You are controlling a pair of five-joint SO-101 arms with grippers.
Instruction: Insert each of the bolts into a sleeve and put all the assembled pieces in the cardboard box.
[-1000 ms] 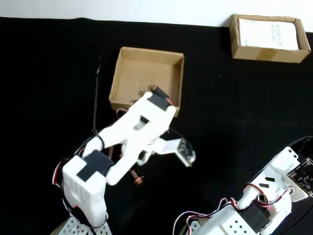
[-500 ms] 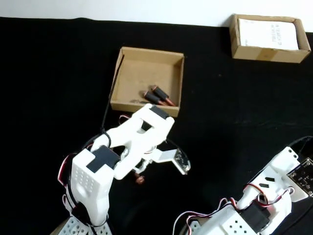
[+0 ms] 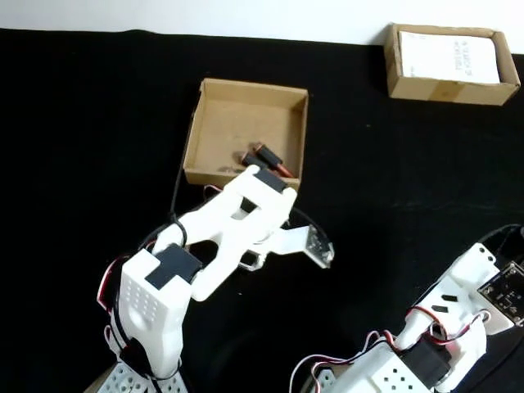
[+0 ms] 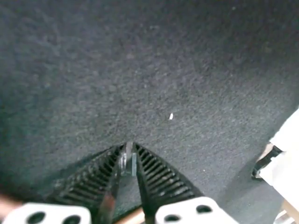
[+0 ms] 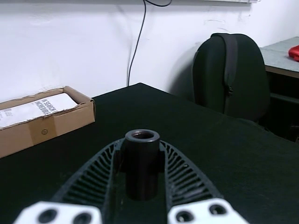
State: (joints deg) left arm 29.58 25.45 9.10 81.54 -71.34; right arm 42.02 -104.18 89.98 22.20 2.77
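The cardboard box (image 3: 219, 124) stands open at the middle back, with two assembled pieces (image 3: 266, 159) lying by its near wall. My left arm bends over the table just in front of the box, and its gripper (image 3: 318, 246) is low over the cloth before the middle of the box's near wall. In the left wrist view the left gripper (image 4: 127, 158) is shut on nothing above bare black cloth. My right arm (image 3: 446, 315) stays at the near right. Its gripper (image 5: 140, 154) is shut on an upright black sleeve (image 5: 141, 163).
A second cardboard box (image 3: 450, 75) holding white paper sits at the back right corner (image 5: 42, 122). A thin black cable (image 3: 177, 190) runs along the first box's left side. A black chair (image 5: 231, 74) stands beyond the table.
My left arm drew back towards its base and then swung its gripper right and down. The bolt that lay on the cloth under the arm no longer shows there. The right arm shifted slightly.
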